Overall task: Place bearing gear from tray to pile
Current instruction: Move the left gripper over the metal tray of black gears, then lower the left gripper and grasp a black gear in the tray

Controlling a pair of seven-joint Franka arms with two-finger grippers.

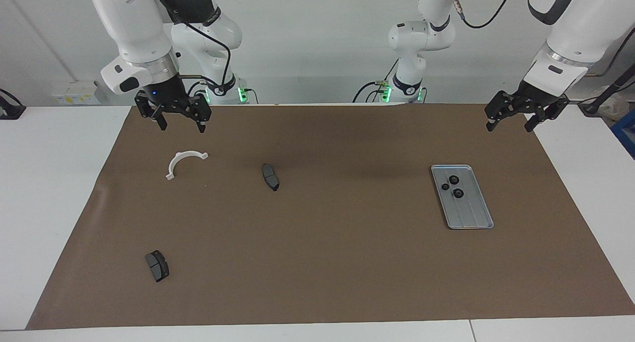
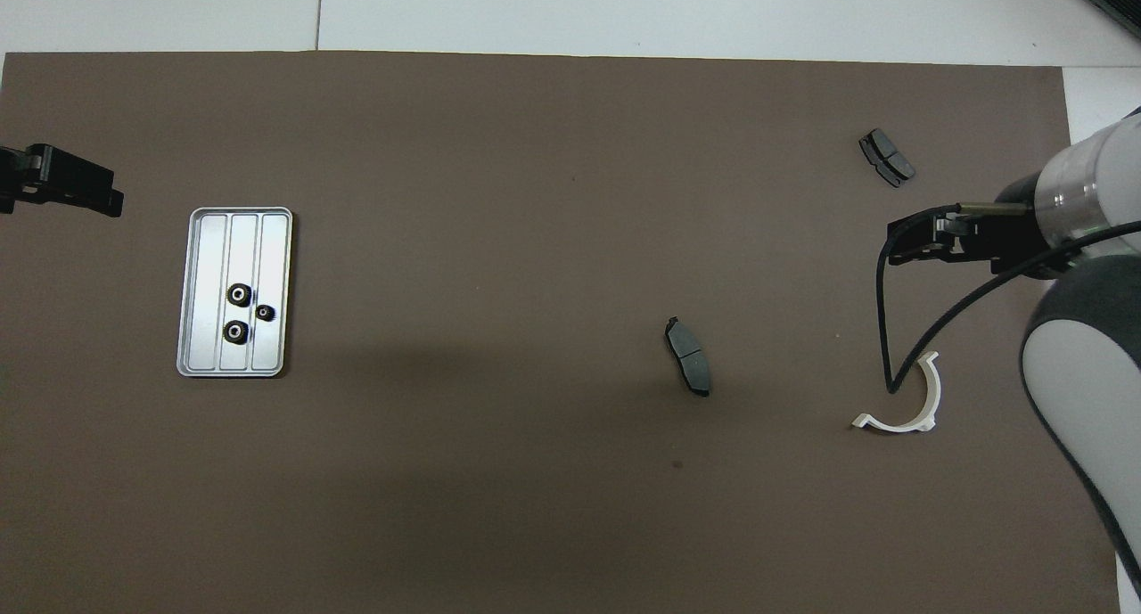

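Note:
The silver tray (image 1: 471,215) (image 2: 209,266) lies on the brown mat toward the left arm's end. Three black bearing gears (image 1: 454,179) (image 2: 239,293) sit in the half of it nearer the robots. The pile is a loose scatter toward the right arm's end: a white bracket (image 1: 186,163) (image 2: 900,400) and two dark brake pads (image 1: 270,176) (image 1: 157,265) (image 2: 688,356) (image 2: 886,157). My left gripper (image 1: 510,126) (image 2: 67,182) hangs open and empty above the mat's corner. My right gripper (image 1: 182,126) (image 2: 900,244) hangs open and empty above the mat, close to the bracket.
The brown mat (image 1: 347,262) (image 2: 535,195) covers most of the white table (image 1: 49,193). Both arm bases stand at the table's edge. A black cable (image 2: 882,329) droops from the right arm over the bracket in the overhead view.

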